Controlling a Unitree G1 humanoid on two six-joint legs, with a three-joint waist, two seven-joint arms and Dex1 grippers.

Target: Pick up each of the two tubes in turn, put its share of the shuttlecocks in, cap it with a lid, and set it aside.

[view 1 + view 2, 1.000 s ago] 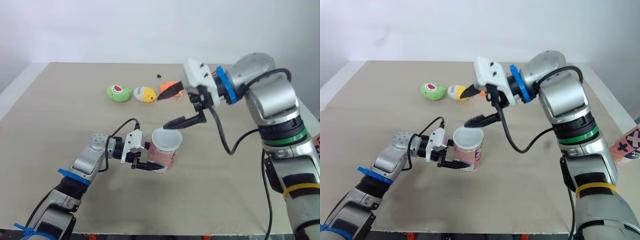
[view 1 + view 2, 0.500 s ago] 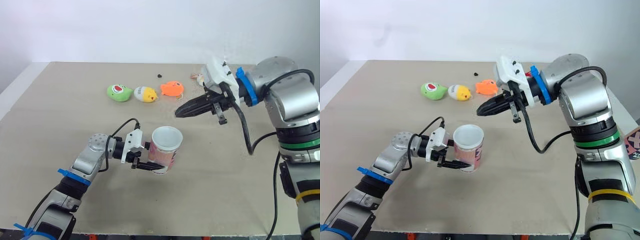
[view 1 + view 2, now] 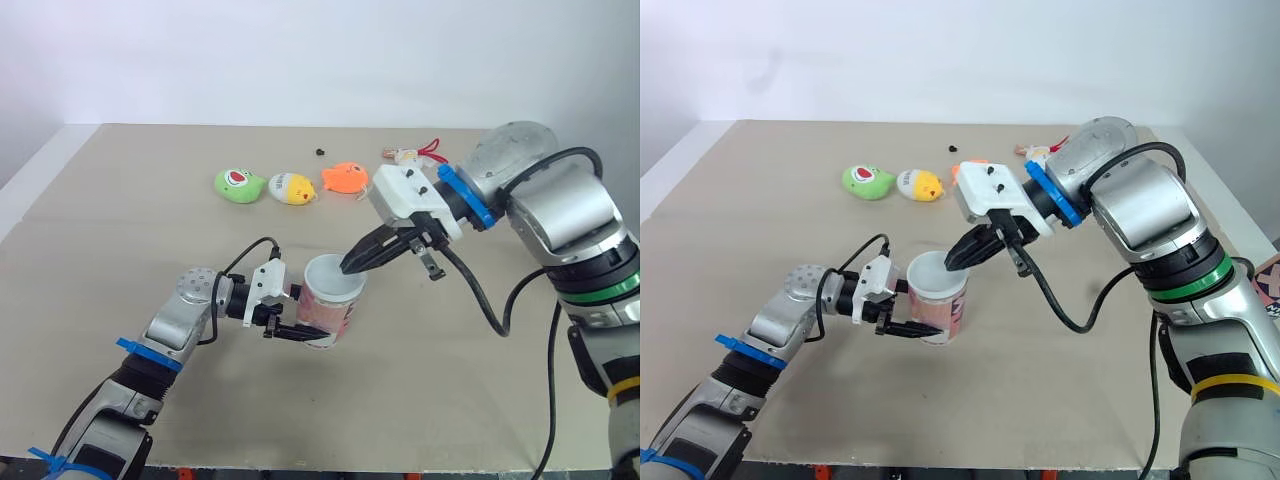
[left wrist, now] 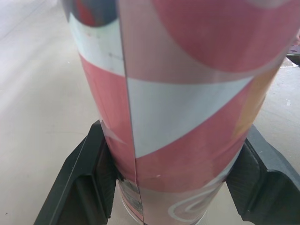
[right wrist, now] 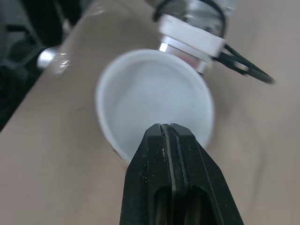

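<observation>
Left arm reaches low over the counter [image 3: 120,230] — left jaws clamped around the upright tube [image 3: 335,303]. Right arm slants down — right jaws pinched together above its open mouth.

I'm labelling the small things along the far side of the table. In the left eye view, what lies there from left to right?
green toy → yellow toy → orange toy → small red-and-white item

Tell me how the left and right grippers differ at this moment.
The left gripper is shut on the tube, low on its body; the right gripper is shut on nothing. The left reaches in from the side; the right slants down, tips at the tube's open mouth. Both are black-fingered.
</observation>
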